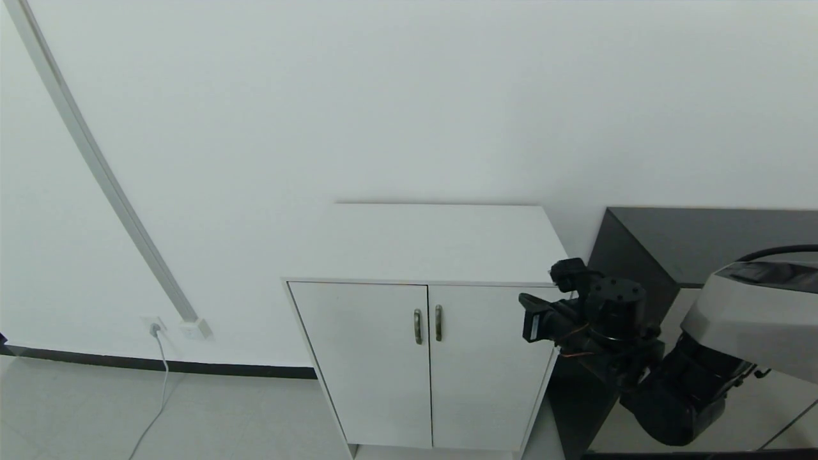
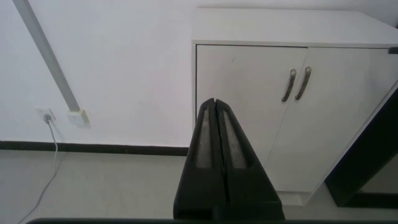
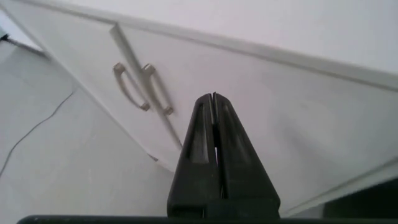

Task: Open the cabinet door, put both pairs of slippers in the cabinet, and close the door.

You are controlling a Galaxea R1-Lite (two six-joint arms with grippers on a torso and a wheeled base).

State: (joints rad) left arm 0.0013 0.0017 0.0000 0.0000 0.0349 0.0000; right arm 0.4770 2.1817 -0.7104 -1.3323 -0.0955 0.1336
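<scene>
Far left, a wall socket [image 1: 153, 327] with its cable. The left gripper [image 2: 214, 102], fingers pressed together on nothing, hangs well short of the white cabinet [image 1: 441, 243], which stands against the wall. The left door [image 1: 364, 358] and right door [image 1: 486, 370] are closed, left handle [image 1: 417, 326] and right handle [image 1: 438, 322] side by side at the seam. The right gripper [image 3: 214, 99], likewise together and holding nothing, sits near the right door, beside a black unit [image 1: 703, 236]. To open cleanly, a claw likely must part, straddle one handle squarely, then pull along the hinge's arc.
</scene>
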